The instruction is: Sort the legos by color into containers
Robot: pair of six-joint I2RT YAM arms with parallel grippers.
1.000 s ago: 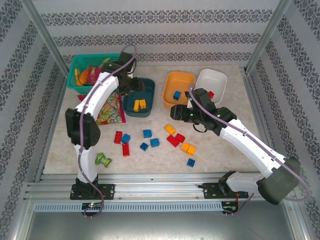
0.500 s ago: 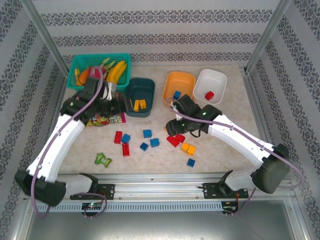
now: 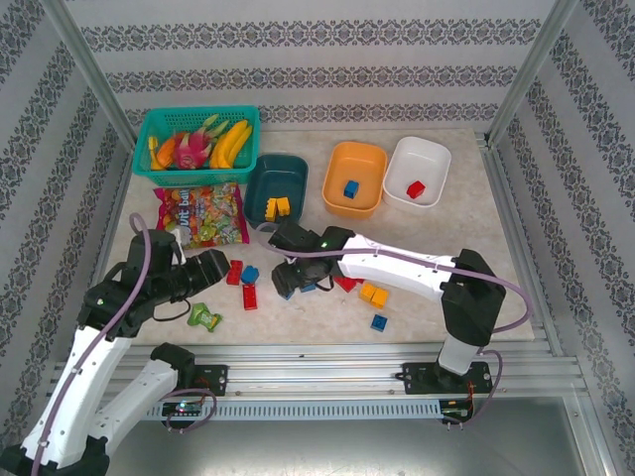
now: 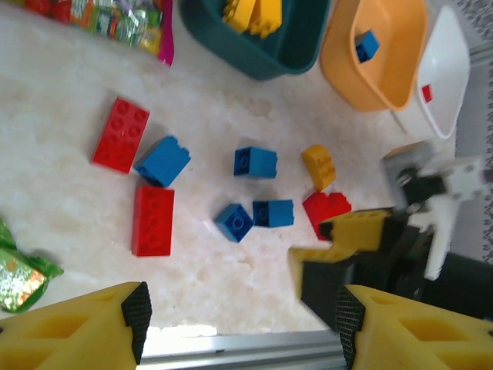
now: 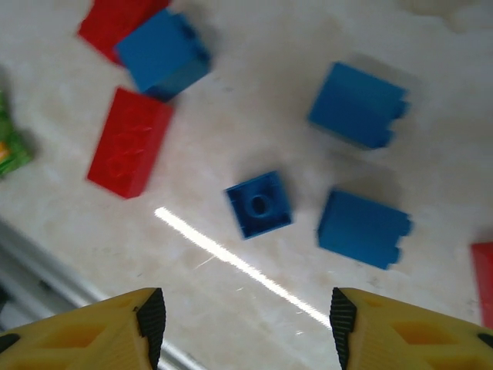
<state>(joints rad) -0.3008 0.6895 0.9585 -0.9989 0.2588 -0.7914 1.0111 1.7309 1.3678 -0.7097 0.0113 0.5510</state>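
Top external: yellow bricks [image 3: 278, 206] in teal tub [image 3: 278, 177], blue brick [image 3: 350, 188] in orange tub [image 3: 363, 162], red brick [image 3: 416, 188] in white tub [image 3: 423, 157]; left gripper [image 4: 240, 324] and right gripper [image 5: 245, 324] gape empty.

I look down on a pale marbled table [image 3: 446, 238] boxed in on three sides by white wallpaper [image 3: 317, 59] with grey ornamental stripes. An aluminium post [image 3: 89, 69] slants up from each far corner of the table, and a ribbed aluminium rail [image 3: 317, 377] runs along its near edge. Light falls evenly on the table, leaving one thin streak of glare [image 5: 231, 258].
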